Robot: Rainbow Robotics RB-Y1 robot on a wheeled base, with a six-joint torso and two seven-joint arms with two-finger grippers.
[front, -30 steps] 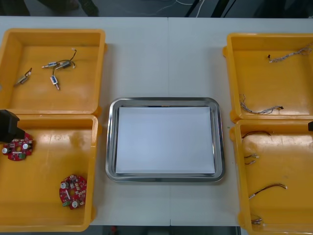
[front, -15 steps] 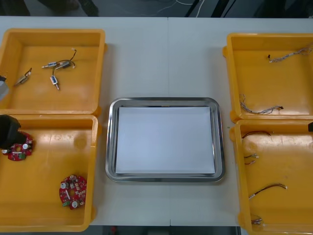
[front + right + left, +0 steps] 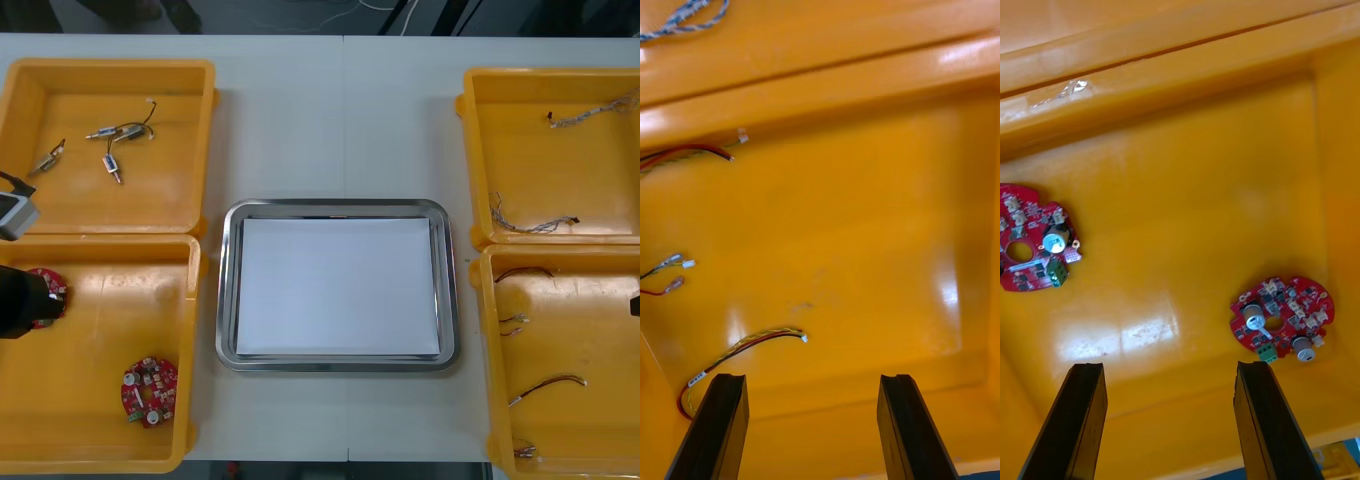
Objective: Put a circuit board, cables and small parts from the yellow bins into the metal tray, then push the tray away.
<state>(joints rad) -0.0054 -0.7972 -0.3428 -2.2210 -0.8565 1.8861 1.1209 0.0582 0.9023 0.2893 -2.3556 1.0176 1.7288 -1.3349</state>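
Note:
Two round red circuit boards lie in the near left yellow bin [image 3: 100, 330]. One board [image 3: 148, 390] sits near the bin's front; the other board [image 3: 48, 292] is half hidden under my left gripper [image 3: 20, 300] at the table's left edge. In the left wrist view the left gripper [image 3: 1171, 371] is open above the bin floor, with one board [image 3: 1034, 247] beyond its one finger and the other board [image 3: 1281, 319] just past its other finger. My right gripper [image 3: 811, 382] hangs open over the near right bin [image 3: 590, 340], close to a red and yellow cable [image 3: 745, 346].
The metal tray [image 3: 228, 290], white inside, sits mid-table between the bins. Small metal parts [image 3: 110, 140] lie in the far left bin. Twisted blue and white cables [image 3: 530, 222] lie in the far right bin. More red and yellow cables [image 3: 545, 385] lie in the near right bin.
My left gripper has slid toward the near side, now covering part of the left board. The right gripper at the right edge has also shifted nearer.

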